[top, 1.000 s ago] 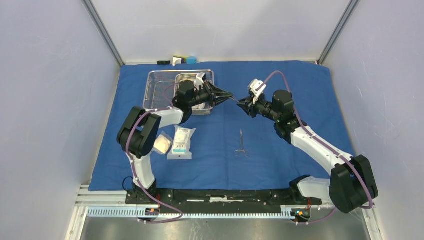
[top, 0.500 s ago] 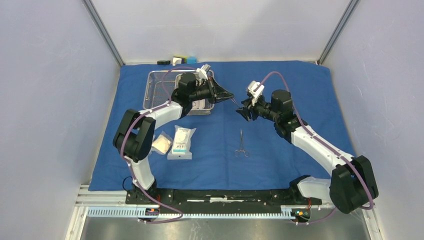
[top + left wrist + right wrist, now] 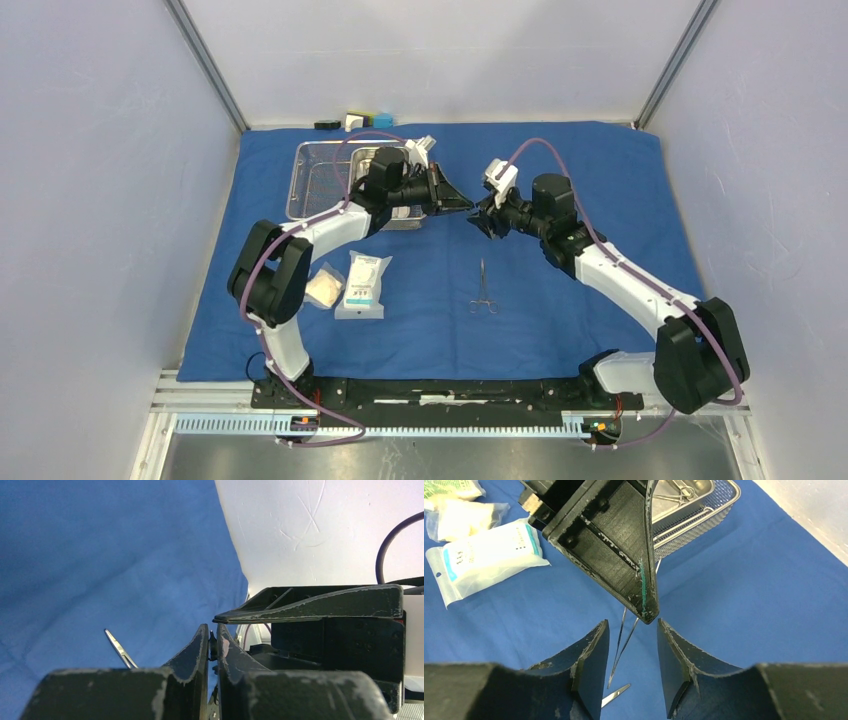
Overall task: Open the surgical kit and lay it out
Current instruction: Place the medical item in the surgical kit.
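1. My left gripper (image 3: 212,642) is pinched narrow on a slim instrument (image 3: 613,675) (only its thin shanks show).
2. Its long axis runs from my left fingertips toward my right gripper (image 3: 631,627), with the free end between those fingers.
3. My right jaws stand apart around it, not touching.
4. It hangs above the cloth (image 3: 600,200), right of the basket (image 3: 320,170).
5. A second instrument (image 3: 483,287) lies flat on the cloth, rings toward my bases, tips away.

The top external camera looks down from above and behind the arm bases over the blue cloth wrap (image 3: 600,180). The left wrist camera sights low along the left gripper (image 3: 212,632) toward a white wall (image 3: 310,530). The right wrist camera looks steeply down past the right gripper (image 3: 631,625), close on the slim steel instrument (image 3: 613,672). All three views share the spot where the grippers meet.
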Controlling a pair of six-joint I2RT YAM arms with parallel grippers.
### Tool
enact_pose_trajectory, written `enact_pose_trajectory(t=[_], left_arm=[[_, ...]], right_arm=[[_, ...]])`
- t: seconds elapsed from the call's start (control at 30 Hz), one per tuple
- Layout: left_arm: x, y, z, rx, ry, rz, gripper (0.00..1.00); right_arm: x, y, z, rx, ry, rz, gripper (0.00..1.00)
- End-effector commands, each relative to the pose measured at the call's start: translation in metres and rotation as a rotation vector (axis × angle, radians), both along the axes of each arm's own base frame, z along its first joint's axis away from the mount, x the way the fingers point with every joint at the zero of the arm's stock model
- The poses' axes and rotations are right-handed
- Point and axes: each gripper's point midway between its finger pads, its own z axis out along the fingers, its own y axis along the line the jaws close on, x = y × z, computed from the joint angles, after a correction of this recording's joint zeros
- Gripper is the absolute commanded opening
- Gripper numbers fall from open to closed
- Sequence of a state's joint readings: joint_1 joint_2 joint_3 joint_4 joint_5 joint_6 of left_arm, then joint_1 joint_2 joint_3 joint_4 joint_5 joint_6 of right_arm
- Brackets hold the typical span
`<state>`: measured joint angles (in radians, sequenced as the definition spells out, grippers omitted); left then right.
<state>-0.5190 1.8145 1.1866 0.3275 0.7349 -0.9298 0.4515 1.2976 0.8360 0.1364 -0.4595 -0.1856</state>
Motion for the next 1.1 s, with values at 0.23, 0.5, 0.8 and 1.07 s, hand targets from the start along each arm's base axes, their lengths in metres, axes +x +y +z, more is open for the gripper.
enact_pose_trajectory(t=[0.23,0.5,0.8,1.07], left_arm=[[0.001,-0.004,0.028,-0.005,-0.129,-0.008,0.05],[0.0,-0.006,0.027,0.002,-0.139,-0.004,0.06],[-0.001,-0.008,0.026,0.005,-0.147,0.009,0.08],[0.002,-0.006,0.024,0.014,-0.162,0.027,0.07]], right_arm=[[0.008,0.006,0.001,-0.007,-0.007,-0.011,0.41],[0.008,0.008,-0.004,0.002,0.013,-0.011,0.33],[0.008,0.01,-0.007,0.012,0.033,-0.013,0.3],[0.005,0.004,0.0,0.035,0.014,-0.049,0.42]])
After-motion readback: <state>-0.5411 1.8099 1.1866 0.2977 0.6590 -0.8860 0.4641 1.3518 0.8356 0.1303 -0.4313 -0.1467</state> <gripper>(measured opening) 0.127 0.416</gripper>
